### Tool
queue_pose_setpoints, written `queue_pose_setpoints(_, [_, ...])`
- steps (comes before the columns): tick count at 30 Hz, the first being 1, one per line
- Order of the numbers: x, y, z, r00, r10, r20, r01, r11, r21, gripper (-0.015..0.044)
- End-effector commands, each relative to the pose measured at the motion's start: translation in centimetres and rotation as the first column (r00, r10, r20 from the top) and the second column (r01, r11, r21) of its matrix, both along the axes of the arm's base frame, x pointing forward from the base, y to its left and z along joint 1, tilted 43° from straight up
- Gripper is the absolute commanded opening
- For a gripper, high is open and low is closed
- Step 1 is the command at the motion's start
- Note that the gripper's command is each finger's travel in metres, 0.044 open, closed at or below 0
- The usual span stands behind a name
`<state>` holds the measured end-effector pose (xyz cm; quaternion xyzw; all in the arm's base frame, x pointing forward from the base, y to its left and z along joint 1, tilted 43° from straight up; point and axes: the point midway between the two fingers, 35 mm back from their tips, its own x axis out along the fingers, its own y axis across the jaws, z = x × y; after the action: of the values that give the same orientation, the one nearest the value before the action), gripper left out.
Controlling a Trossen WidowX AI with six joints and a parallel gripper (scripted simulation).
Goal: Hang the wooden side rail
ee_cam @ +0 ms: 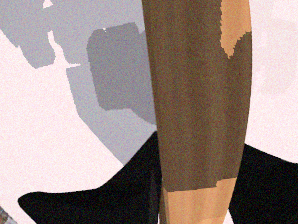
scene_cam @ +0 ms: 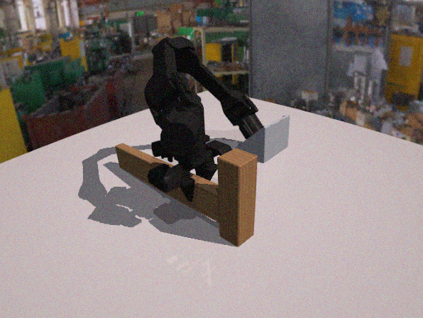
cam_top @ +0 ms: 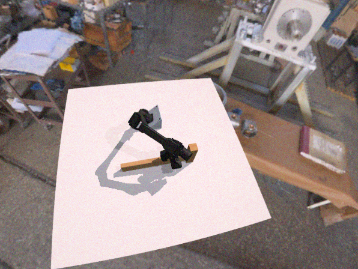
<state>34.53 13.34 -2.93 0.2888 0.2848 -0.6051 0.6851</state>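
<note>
The wooden side rail (cam_top: 136, 165) (scene_cam: 132, 164) (ee_cam: 200, 100) stands on its long narrow edge. Its near end meets or nearly meets the inner face of the upright headboard post (cam_top: 193, 147) (scene_cam: 237, 199). At the post its lower edge is a little above the table; its far end is low, at or near the tabletop. The hooks, slot and pins are hidden, so seating cannot be told. My gripper (cam_top: 171, 160) (scene_cam: 202, 185) (ee_cam: 181, 134) is shut on the rail close to the post, with one black finger on each side.
A grey upright panel (cam_top: 157, 119) (scene_cam: 277, 138) stands on the white table (cam_top: 90, 225) (scene_cam: 319, 255) beside the arm's base. The arm reaches over the rail from the panel's side. Arm and rail shadows lie on the other side of the rail.
</note>
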Motion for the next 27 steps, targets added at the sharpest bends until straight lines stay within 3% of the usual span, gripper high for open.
queue_pose_setpoints(1, [-0.03,0.19,-0.14,1.000,0.004,-0.003,-0.004,1.000,0.008,0.0000])
queue_pose_setpoints(27, [0.02,-0.10,-0.46,1.000,0.004,-0.003,-0.004,1.000,0.008,0.0000])
